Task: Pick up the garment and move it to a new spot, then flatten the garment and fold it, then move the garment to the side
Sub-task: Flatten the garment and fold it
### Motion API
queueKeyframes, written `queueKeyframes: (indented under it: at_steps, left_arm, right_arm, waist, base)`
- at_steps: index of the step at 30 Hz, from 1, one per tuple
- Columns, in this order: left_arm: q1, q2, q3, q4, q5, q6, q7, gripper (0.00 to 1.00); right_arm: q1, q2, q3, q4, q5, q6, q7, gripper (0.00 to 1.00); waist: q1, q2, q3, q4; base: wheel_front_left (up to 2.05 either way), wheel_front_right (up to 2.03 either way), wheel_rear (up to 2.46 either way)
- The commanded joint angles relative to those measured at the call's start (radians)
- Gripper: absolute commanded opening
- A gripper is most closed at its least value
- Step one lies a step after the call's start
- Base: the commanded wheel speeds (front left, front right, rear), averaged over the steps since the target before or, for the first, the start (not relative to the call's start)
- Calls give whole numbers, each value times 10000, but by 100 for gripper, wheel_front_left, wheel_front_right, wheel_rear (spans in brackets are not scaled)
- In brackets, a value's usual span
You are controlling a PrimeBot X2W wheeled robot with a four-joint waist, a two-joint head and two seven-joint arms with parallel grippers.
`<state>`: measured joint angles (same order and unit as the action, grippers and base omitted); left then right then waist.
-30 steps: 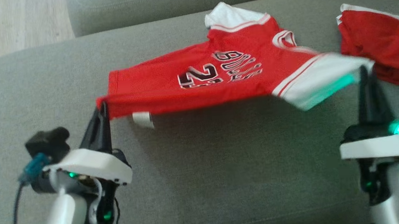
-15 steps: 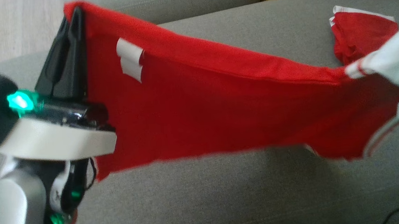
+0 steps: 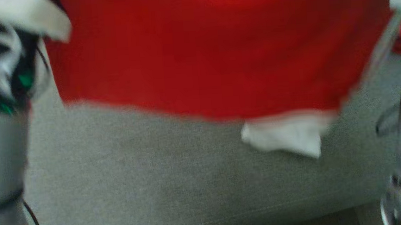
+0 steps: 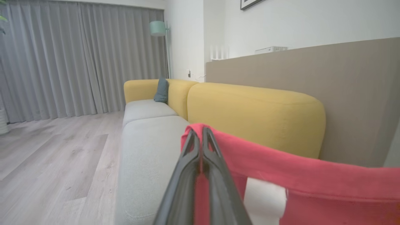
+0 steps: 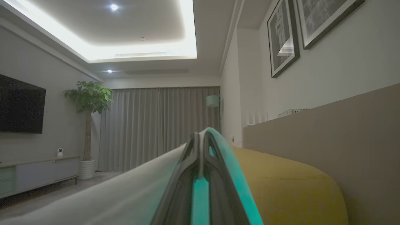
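The garment (image 3: pixel 217 51) is a red jersey with white trim, hanging in the air across the top of the blurred head view, a white sleeve end (image 3: pixel 287 138) dangling below its lower edge. In the left wrist view my left gripper (image 4: pixel 200 134) is shut on a red corner of the garment (image 4: pixel 312 184). In the right wrist view my right gripper (image 5: pixel 201 137) is shut on a pale edge of the garment (image 5: pixel 125 193), lit teal by the wrist light. Both arms are raised at the sides of the head view.
The grey sofa seat (image 3: pixel 177 177) lies beneath the hanging garment. The yellow sofa back (image 4: pixel 250 112) and a beige wall panel (image 4: pixel 359 93) stand behind. Wooden floor (image 4: pixel 53 147) and grey curtains lie to the left in the left wrist view.
Both grippers have lifted the garment off the sofa seat and high up; it now hangs stretched between them, its back side toward the head camera. The head view has also shifted.
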<state>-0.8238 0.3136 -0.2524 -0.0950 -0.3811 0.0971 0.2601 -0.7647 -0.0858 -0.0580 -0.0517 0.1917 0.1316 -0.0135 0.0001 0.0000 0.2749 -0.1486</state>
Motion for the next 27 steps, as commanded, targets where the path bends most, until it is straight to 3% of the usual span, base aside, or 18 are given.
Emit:
queueKeyframes:
  at_steps: [1, 11, 14, 20, 27]
  left_arm:
    - [-814, 423, 485, -103, 26, -43, -66, 0]
    - [-5421, 721, 554, 4643, 968, -599, -2415, 0]
    - [-6163, 587, 550, 5592, 1094, -571, -3248, 0]
    - [-5706, 338, 628, 7251, 770, -786, -4363, 0]
    - [-4096, 24, 743, 7955, 220, -1297, -5030, 0]
  right_arm:
    - [-691, -10, 267, -116, -89, -9, -30, 0]
    - [-5814, 340, 405, 4724, -1347, -9, -1836, 0]
    - [-6456, 350, 629, 5404, -780, -9, -2214, 0]
    - [-5538, 353, 1904, 5658, 159, -9, -2468, 0]
    - [-3051, 354, 2132, 4771, 455, -9, -2479, 0]
  waist:
    - [-1, 0, 580, -55]
    - [-1, 0, 1932, -606]
    - [-1, 0, 2484, -641]
    - [-1, 0, 3252, -579]
    - [-1, 0, 3444, -329]
  base:
    - [0, 0, 0]
    - [0, 0, 0]
    - [0, 0, 0]
    - [0, 0, 0]
    - [0, 0, 0]
